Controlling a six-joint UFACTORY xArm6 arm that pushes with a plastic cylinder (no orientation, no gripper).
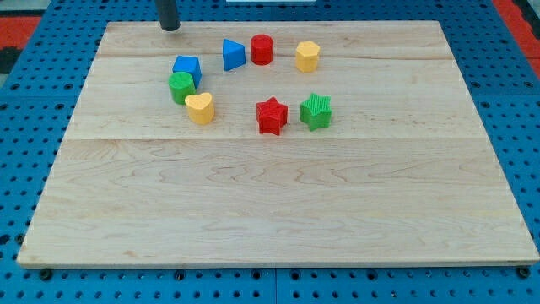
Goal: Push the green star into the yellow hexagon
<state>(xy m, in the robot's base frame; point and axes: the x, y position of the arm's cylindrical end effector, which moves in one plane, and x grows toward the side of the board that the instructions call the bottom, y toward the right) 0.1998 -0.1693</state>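
Note:
The green star [316, 111] lies on the wooden board, right of centre in the upper half. The yellow hexagon [307, 57] lies above it, near the view's top, apart from it. My tip [170, 27] rests at the board's top edge, at the upper left, far to the left of both blocks. It touches no block.
A red star [272, 116] sits just left of the green star. A red cylinder [261, 49] and a blue triangular block [233, 55] lie left of the yellow hexagon. A blue cube [187, 68], a green cylinder [180, 86] and a yellow heart [200, 108] cluster at the left.

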